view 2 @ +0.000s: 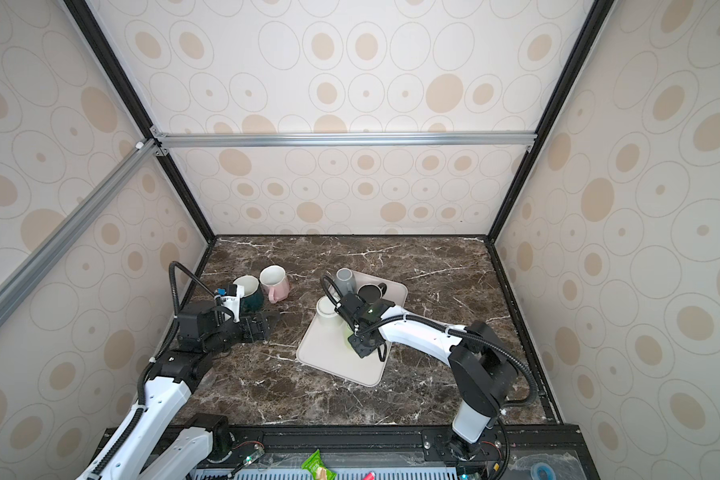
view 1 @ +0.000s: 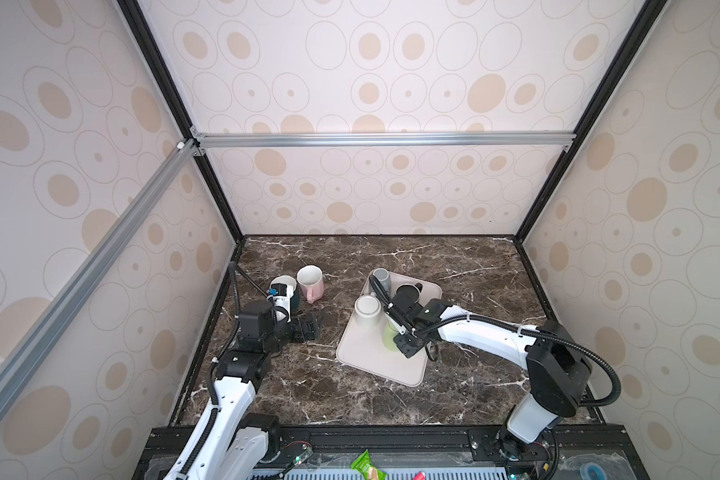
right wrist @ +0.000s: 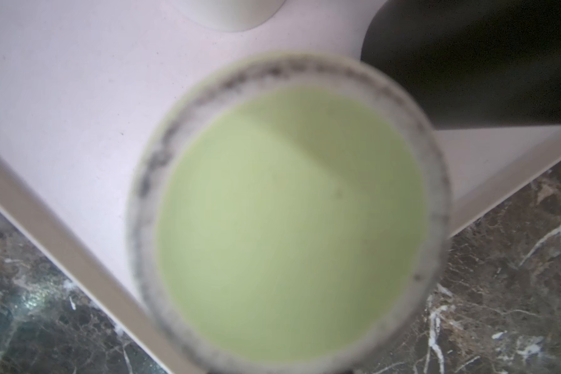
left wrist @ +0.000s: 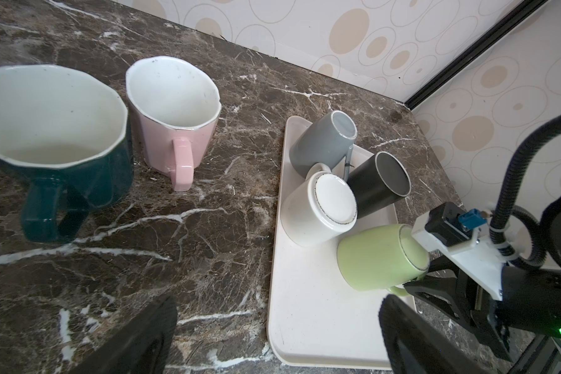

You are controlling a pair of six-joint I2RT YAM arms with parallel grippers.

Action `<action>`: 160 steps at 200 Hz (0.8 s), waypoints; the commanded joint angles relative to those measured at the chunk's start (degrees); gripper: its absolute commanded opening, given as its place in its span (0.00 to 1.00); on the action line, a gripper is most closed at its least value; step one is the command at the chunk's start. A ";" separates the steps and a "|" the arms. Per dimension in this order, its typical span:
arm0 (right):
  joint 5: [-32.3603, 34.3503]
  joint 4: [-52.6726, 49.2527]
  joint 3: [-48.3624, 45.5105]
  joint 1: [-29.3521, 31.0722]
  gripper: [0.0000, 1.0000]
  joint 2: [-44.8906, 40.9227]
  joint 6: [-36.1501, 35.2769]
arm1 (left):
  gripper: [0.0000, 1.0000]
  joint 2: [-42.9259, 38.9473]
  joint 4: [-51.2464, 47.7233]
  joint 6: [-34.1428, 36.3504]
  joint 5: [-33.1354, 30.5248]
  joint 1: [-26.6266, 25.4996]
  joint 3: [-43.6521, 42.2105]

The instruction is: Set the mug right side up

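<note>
Green mug (left wrist: 376, 259) sits upside down, base up, on the near part of the tray (left wrist: 305, 307), right of centre in both top views. It is the mug now being worked on.

From the left: the left gripper (view 1: 314, 326) hovers over the bare table (left wrist: 208, 226), jaws wide apart and empty, probably parked out of the way. Behind it on the table stand a teal mug (left wrist: 78, 181) and a pink mug (left wrist: 175, 129), just beside each other, both mouth up; they look finished and set aside.

Next comes the tray. A grey mug (left wrist: 318, 145) and a white mug (left wrist: 321, 210) rest on it base up, apparently awaiting their turn. A black mug (left wrist: 376, 181) stands beside them; which end is up is unclear.

Farthest right, the right gripper (left wrist: 418, 277) reaches in low from the right. Its fingers sit at the green mug's handle, on the side away from the white mug, likely because the handle gives a firm hold for flipping. The jaws are narrow, but whether they actually clamp the handle cannot be told. The mug's base fills the right wrist view.
</note>
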 commanded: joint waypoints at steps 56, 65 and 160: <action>-1.79 -0.21 0.45 0.10 0.10 0.26 0.48 | 0.98 -0.56 0.96 -0.10 0.06 -0.38 0.16; -1.81 -0.03 0.13 0.09 0.08 0.15 0.61 | 0.98 -0.56 0.88 -0.08 0.06 -0.38 0.13; -11.16 8.73 -5.74 0.09 0.00 -3.55 5.65 | 0.98 -0.56 0.99 -0.17 -0.08 -0.34 0.10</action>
